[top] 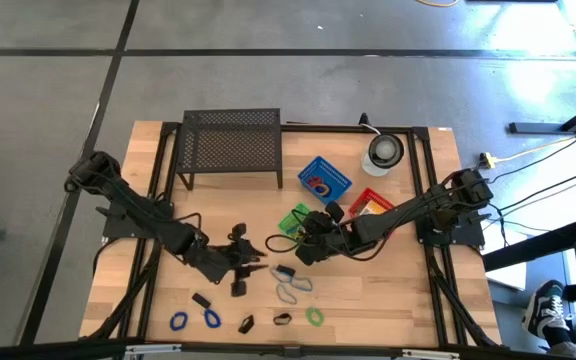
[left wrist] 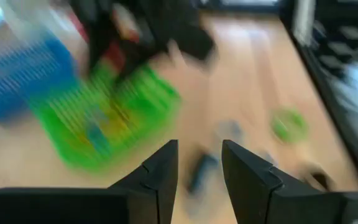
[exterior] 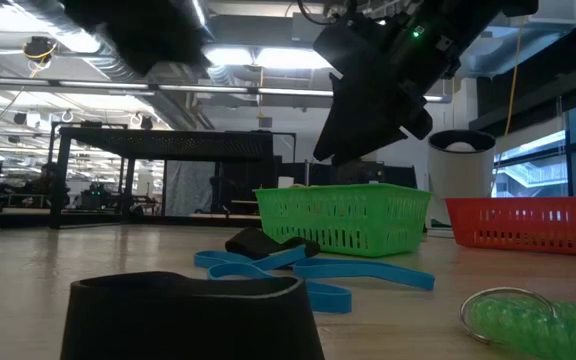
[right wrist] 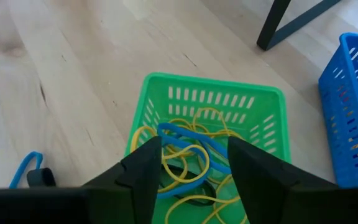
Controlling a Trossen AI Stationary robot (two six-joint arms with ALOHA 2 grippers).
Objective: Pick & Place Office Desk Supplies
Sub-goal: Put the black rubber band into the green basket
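Observation:
Small supplies lie scattered on the near part of the table: blue loops (top: 211, 318), black clips (top: 201, 300), a green coil (top: 314, 316) and blue and grey loops (top: 288, 285). My right gripper (right wrist: 194, 142) hangs open over the green basket (right wrist: 210, 149), which holds yellow and blue bands (right wrist: 185, 148). My left gripper (left wrist: 199, 146) is open above the table left of that basket (top: 258, 255), with nothing between its fingers. In the low view, blue bands (exterior: 308, 270) and a black clip (exterior: 258, 242) lie in front of the green basket (exterior: 343, 215).
A blue basket (top: 323, 180) and a red basket (top: 368, 203) stand behind and right of the green one. The black mesh rack (top: 231, 145) stands at the far edge, with the round white and grey object (top: 383, 152) to its right. Both grippers are close together mid-table.

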